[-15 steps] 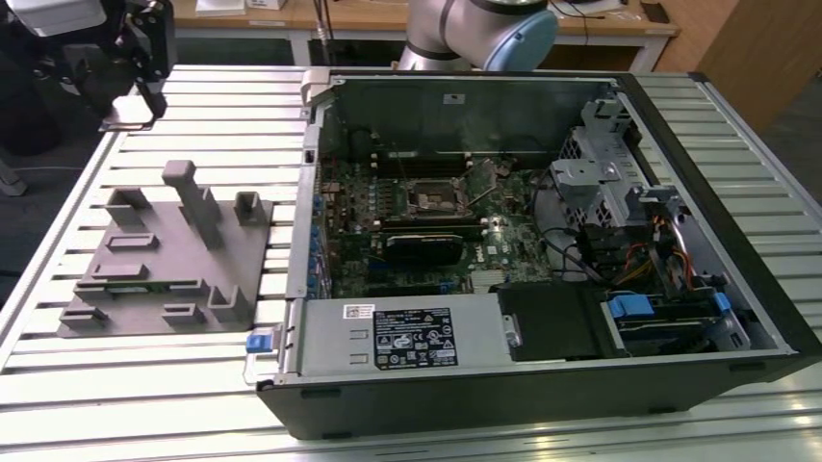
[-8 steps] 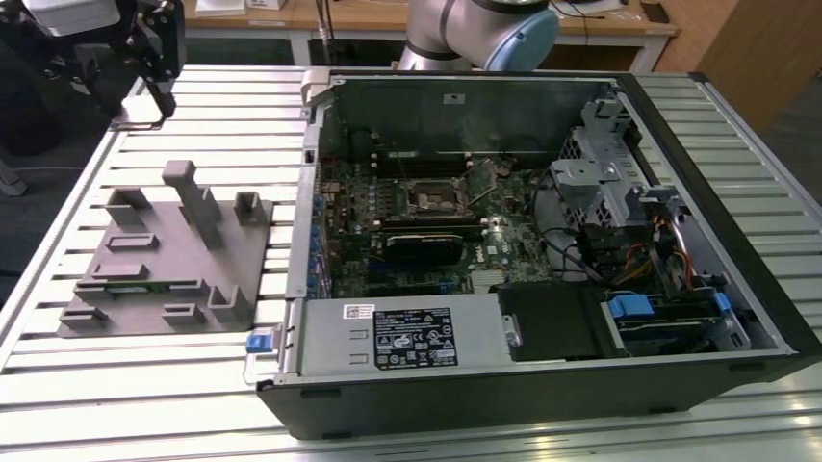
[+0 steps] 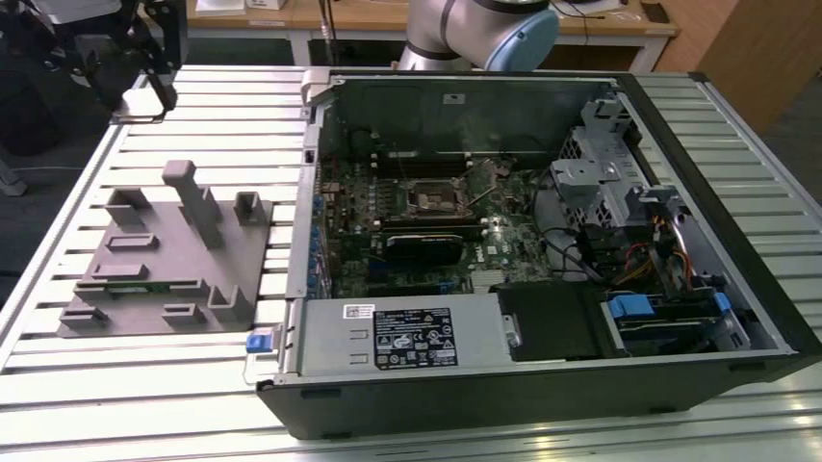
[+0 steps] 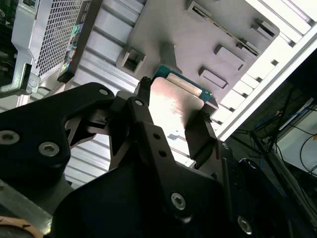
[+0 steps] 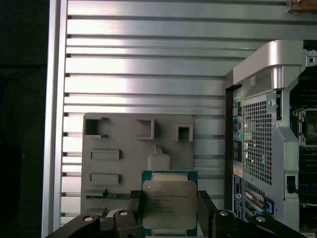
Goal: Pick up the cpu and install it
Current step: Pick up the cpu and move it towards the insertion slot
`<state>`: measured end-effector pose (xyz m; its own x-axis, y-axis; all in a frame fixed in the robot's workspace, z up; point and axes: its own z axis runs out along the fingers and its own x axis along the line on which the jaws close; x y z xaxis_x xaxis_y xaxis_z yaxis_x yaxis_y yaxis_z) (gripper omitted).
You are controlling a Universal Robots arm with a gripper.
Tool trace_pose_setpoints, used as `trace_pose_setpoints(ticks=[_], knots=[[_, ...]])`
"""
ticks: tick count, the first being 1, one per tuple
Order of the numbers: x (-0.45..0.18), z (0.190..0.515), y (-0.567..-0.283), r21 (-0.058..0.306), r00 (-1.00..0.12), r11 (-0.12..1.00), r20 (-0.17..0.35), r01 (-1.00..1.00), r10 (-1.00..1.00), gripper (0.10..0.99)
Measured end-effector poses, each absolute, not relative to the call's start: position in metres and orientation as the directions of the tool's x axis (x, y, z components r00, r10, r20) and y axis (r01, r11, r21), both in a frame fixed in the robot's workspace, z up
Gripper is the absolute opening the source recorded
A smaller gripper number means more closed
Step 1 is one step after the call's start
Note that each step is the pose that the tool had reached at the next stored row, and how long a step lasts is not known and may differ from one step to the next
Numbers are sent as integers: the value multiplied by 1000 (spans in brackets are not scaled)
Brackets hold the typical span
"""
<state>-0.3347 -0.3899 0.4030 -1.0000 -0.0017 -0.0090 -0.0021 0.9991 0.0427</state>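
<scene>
The cpu [image 5: 169, 203], a flat square chip with a silvery face and green edge, sits between my gripper's two dark fingers [image 5: 136, 210]. My gripper [image 5: 169, 214] is shut on it, high above the grey parts fixture [image 5: 124, 148]. In the second wrist view the cpu [image 4: 173, 101] shows its shiny face, clamped at both sides by the gripper [image 4: 172, 124]. In the exterior view the gripper [image 3: 133, 82] hangs over the table's far corner at the exterior view's left. The motherboard's dark square socket [image 3: 434, 197] lies inside the open computer case [image 3: 540, 385].
The grey fixture [image 3: 167, 260] with raised blocks stands on the slatted table [image 3: 129, 404], left of the case in the exterior view. A narrow green memory strip [image 5: 106, 196] rests in it. Drive cages and cables [image 3: 629, 241] crowd the case at the exterior view's right.
</scene>
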Motion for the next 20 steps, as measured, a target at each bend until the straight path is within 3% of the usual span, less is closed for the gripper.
trace_pose_setpoints(ticks=[20], knots=[[-294,403,-390,43,-1000,999,-9,-2,-2,533]])
